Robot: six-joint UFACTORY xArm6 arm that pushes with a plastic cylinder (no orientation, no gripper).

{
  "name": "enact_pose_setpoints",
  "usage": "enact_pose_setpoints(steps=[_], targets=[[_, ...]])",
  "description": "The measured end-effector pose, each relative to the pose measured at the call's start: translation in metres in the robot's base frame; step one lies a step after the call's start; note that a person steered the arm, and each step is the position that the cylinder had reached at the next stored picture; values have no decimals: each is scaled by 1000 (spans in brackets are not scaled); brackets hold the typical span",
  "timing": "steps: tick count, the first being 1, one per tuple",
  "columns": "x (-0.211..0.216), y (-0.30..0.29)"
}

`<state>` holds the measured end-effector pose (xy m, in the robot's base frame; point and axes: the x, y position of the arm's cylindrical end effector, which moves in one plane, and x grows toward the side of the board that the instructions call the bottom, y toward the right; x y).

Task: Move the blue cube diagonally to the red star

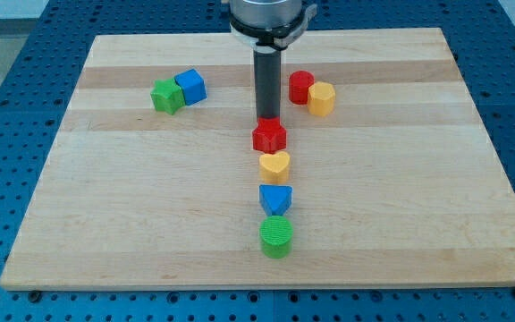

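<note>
Pale wooden board [150, 206] with visible grain, on a blue perforated table [7, 54]. Blue cube [190, 86] at the view's upper left, touching a green star [165, 96]. Red star [269, 136] mid-board, well apart from the cube. The tip [266, 122] of the smooth dark rod sits just behind the red star, apparently touching; no jaws, holding nothing. Below, in 1 column: yellow heart [274, 165], blue triangular block [275, 199], ribbed green cylinder [276, 235]. Upper right: red cylinder [300, 86] touching yellow hexagonal block [321, 98].

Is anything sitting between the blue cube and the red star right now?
Nothing visible: bare board runs from the blue cube to the red star. The green block touches the cube's far side. My tip is behind the star.
</note>
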<state>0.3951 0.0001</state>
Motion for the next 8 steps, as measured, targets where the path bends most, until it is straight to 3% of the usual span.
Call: enact_pose_setpoints(steps=[2,6,8], targets=[[0,3],[-147,-92],[-105,-125]])
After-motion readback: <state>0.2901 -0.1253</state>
